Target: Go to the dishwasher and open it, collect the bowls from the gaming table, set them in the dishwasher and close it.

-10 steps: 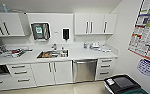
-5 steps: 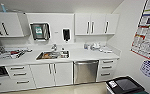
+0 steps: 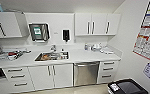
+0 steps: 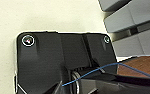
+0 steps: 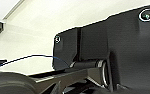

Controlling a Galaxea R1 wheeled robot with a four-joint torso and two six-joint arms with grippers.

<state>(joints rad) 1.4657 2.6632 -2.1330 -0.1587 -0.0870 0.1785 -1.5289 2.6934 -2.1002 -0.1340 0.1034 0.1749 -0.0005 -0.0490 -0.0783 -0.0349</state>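
Tools well apart from dishwasher, closed, under counter rt of sink.

Likely an office kitchenette: sink, white cabinets, dishwasher, wall posters.

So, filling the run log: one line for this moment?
phase: facing kitchenette | dishwasher: shut, under counter, right of sink | bin: near right

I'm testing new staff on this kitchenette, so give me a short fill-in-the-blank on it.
1. The dishwasher door is ____.
2. The dishwasher sits to the ____ of the sink in the head view.
3. The soap dispenser on the wall is coloured ____.

Missing words: shut; right; black
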